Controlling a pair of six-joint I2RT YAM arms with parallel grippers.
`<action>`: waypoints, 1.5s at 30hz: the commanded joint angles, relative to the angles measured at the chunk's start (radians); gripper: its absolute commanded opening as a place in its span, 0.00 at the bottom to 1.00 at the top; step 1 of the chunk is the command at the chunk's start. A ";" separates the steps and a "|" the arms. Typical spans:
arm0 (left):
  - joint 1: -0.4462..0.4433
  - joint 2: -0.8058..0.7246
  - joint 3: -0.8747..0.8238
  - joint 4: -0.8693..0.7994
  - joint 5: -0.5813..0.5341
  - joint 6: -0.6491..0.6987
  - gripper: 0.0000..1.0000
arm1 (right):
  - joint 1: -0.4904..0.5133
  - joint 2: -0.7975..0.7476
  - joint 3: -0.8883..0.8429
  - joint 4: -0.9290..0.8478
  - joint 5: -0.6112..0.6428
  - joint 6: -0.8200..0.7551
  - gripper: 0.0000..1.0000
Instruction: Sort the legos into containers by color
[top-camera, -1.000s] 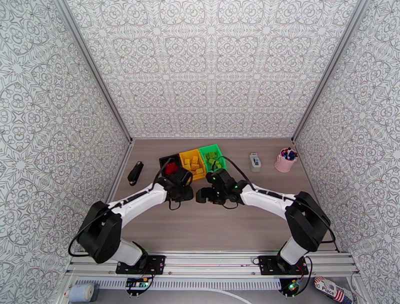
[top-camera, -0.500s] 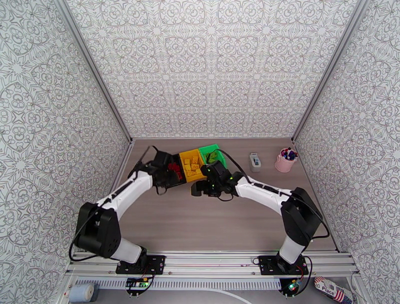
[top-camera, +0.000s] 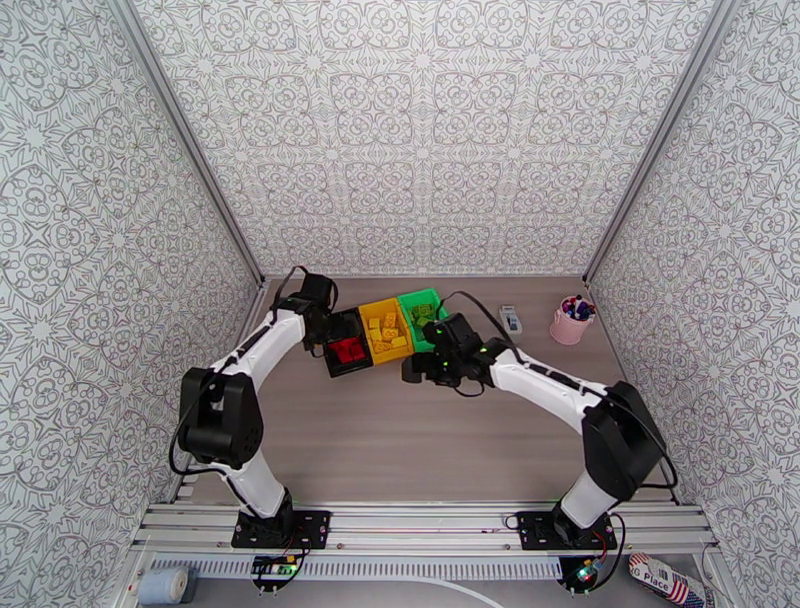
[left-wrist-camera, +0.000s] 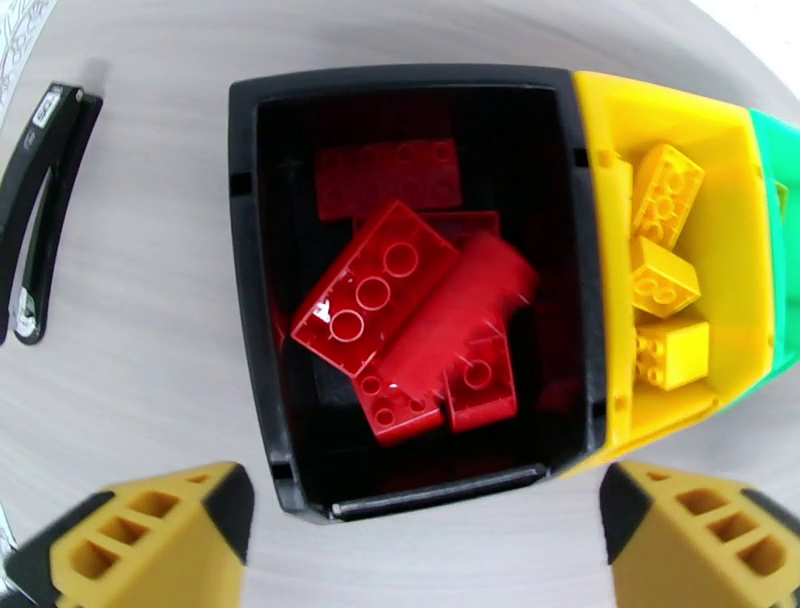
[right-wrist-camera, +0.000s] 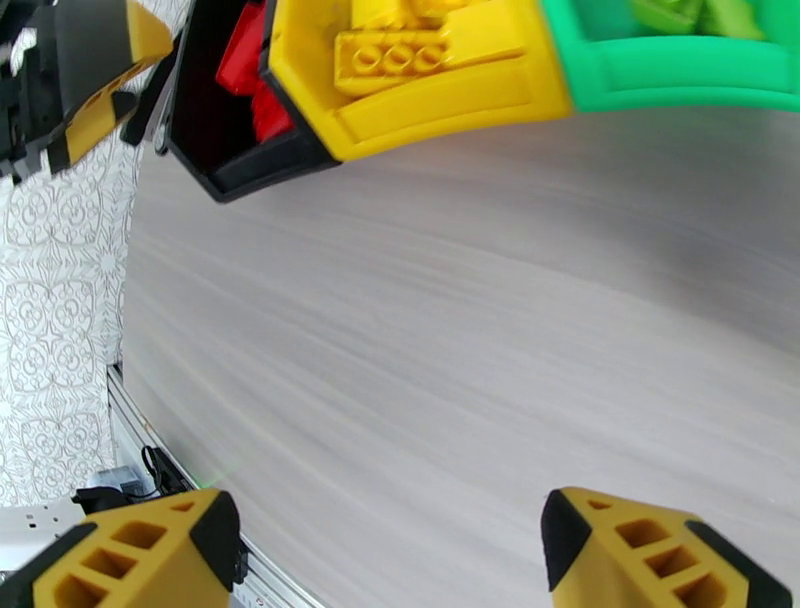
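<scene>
Jaws on your left gripper (left-wrist-camera: 420, 540) stand wide and empty above the black bin (left-wrist-camera: 240, 300), likely placed so a released brick lands among the red legos (left-wrist-camera: 375, 290) heaped inside. Your right gripper (right-wrist-camera: 395, 550) gapes empty too, low over bare table (right-wrist-camera: 450, 350) before the yellow bin (right-wrist-camera: 430, 100) and green bin (right-wrist-camera: 680, 70).

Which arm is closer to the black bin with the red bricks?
Left. The left end effector hangs open just above the black bin; the right end effector is over the table in front of the yellow bin.
</scene>
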 joint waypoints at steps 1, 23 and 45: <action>-0.015 -0.126 -0.042 0.003 -0.010 0.010 0.99 | -0.027 -0.039 -0.035 -0.027 0.022 -0.030 0.86; -0.002 -0.859 -0.410 0.408 -0.193 0.271 0.99 | -0.183 -0.355 0.142 -0.187 0.852 -0.208 0.93; 0.115 -0.594 -1.122 1.307 -0.480 0.462 0.99 | -0.498 -0.247 -0.653 0.963 0.850 -0.620 0.99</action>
